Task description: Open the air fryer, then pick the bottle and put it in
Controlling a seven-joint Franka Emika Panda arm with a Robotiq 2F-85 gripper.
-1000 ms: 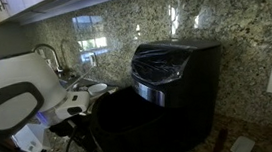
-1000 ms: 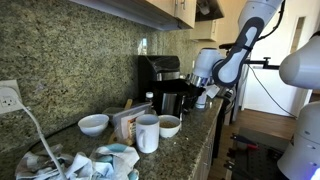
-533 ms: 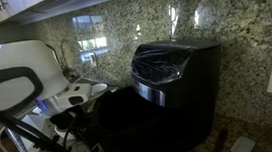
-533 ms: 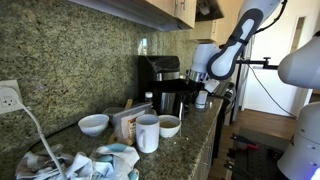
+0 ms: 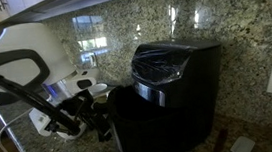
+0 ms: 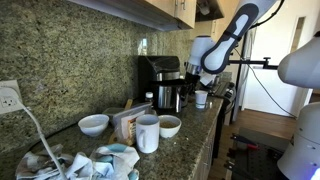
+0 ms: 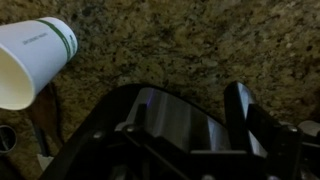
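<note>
Claw is spread wide with nothing in it; wrist view has a paper cup standing upright, upper left, on the granite; the bottle only turns up in an exterior view, just beside the air fryer.

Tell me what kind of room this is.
Most likely a home kitchen: a speckled granite backsplash and countertop, wall cabinets overhead, and a black air fryer on the counter.
</note>
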